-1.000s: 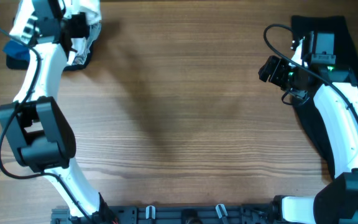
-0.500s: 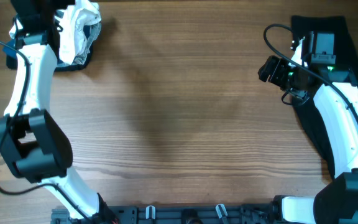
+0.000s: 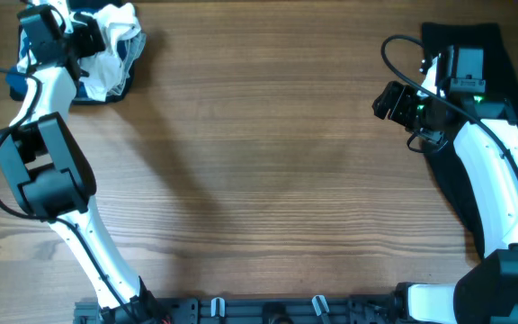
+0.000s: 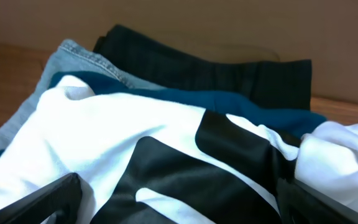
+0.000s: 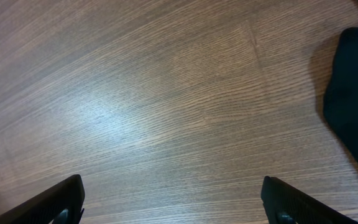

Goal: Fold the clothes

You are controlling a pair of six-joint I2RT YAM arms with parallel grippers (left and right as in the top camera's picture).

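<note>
Clothes [image 3: 113,47] on brown wood-grain table [image 3: 259,162], far-left corner

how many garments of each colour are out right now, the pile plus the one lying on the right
white T-shirt with black print: 1
dark blue garment: 1
light denim garment: 1
black garments: 2, one at the back of the pile, one on the right side
total: 5, as far as shows
</note>
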